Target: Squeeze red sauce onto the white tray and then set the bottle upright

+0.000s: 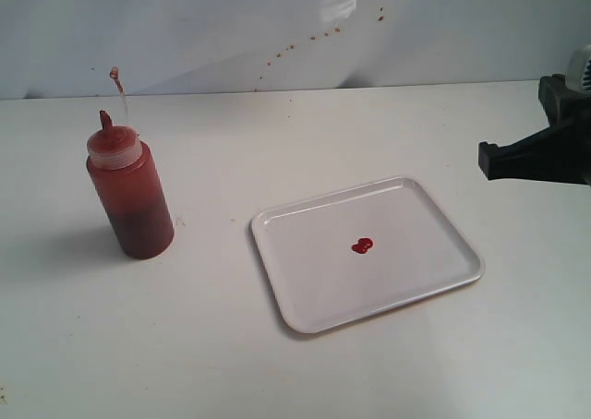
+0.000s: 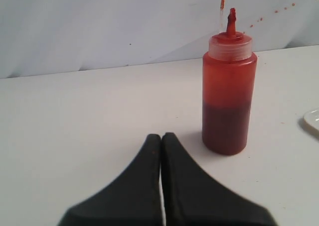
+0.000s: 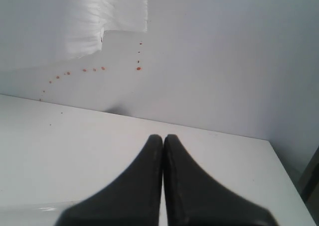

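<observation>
The bottle (image 1: 130, 196) stands upright on the table at the left, red sauce inside, nozzle up and its tethered tip cap dangling above. In the left wrist view the bottle (image 2: 229, 101) stands apart from my left gripper (image 2: 161, 136), which is shut and empty. The white tray (image 1: 406, 281) lies flat at centre right with a small dark-red sauce blob (image 1: 362, 246) of two joined drops near its middle. My right gripper (image 1: 489, 159) hovers at the right edge, apart from the tray; in its wrist view the right gripper (image 3: 163, 137) is shut with nothing held.
Tiny red specks (image 1: 314, 39) dot the white back wall. A sliver of the tray rim (image 2: 313, 120) shows at the edge of the left wrist view. The white table (image 1: 277, 364) extends around both objects.
</observation>
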Controlling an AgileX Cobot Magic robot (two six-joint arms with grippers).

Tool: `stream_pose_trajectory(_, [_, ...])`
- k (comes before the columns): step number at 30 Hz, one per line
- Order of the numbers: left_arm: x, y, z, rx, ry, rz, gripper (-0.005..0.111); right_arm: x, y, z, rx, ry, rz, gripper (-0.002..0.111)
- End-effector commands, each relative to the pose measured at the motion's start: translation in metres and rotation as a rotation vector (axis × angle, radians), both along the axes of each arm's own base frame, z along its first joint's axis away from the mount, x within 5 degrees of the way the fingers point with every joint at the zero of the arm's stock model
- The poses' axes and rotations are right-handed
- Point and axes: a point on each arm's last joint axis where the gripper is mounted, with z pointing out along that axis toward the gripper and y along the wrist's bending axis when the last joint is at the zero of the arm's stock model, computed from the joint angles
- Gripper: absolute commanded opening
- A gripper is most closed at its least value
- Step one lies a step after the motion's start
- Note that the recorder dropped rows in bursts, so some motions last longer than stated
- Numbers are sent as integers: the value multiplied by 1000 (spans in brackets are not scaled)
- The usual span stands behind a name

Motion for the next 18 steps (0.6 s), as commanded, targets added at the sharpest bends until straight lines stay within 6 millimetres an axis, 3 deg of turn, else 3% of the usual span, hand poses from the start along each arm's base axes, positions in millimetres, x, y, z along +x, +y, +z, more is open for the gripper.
stream_pose_trajectory(1, [0,1,-1,-19,1,25,0,-1,-3,0,5,-6,-16,0])
stream_pose_trajectory(18, [0,1,-1,-19,-8,17,0,-1,-3,0,3,-6,-15,0])
